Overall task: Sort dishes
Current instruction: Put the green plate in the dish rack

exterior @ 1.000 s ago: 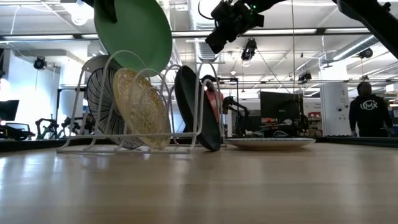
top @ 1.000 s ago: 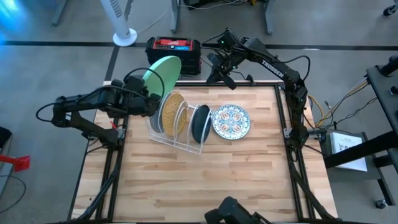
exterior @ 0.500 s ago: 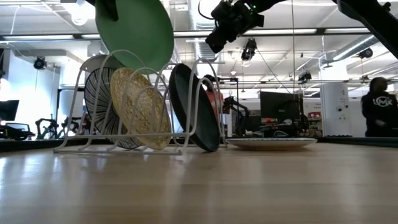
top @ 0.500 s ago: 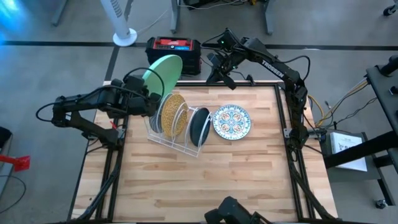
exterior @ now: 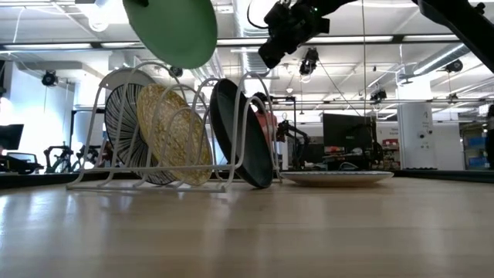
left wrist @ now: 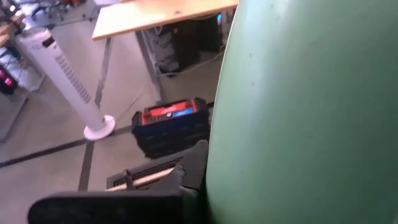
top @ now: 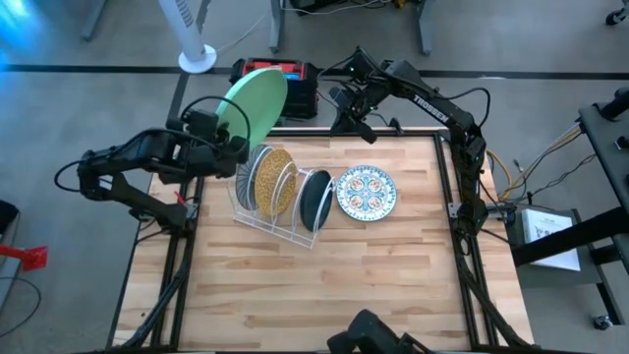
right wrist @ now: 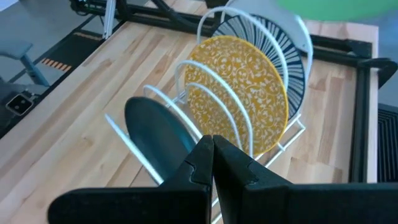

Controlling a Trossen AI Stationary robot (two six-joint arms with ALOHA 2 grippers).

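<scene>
My left gripper (top: 226, 140) is shut on a light green plate (top: 253, 101), which hangs above the left end of the white wire rack (top: 257, 218); the low view shows that plate (exterior: 174, 31) over the rack's top. In the rack a striped white plate (right wrist: 283, 37), a mustard-yellow plate (top: 273, 180) and a dark teal plate (top: 315, 197) stand on edge. A white plate with blue flowers (top: 366, 192) lies flat on the table right of the rack. My right gripper (top: 346, 103) hangs shut and touching nothing above the table's far edge. My left gripper holds the green plate by its rim (top: 232, 130), at the edge nearest the arm. It comes from the table's left. One dark finger (left wrist: 196, 165) lies against the plate's face; the other is hidden behind the plate. The plate stands tilted on edge, clear of the rack.
A red and black box (top: 278, 81) sits on the floor beyond the far edge, and a white fan's base (top: 197, 59) stands left of it. Bare wood (top: 324, 285) stretches in front of the rack toward the near edge.
My left gripper has risen and drawn slightly toward the far left with the green plate, whose lower edge now hangs clear above the rack's hoops. The rack and the plates in it have shifted slightly and settled.
</scene>
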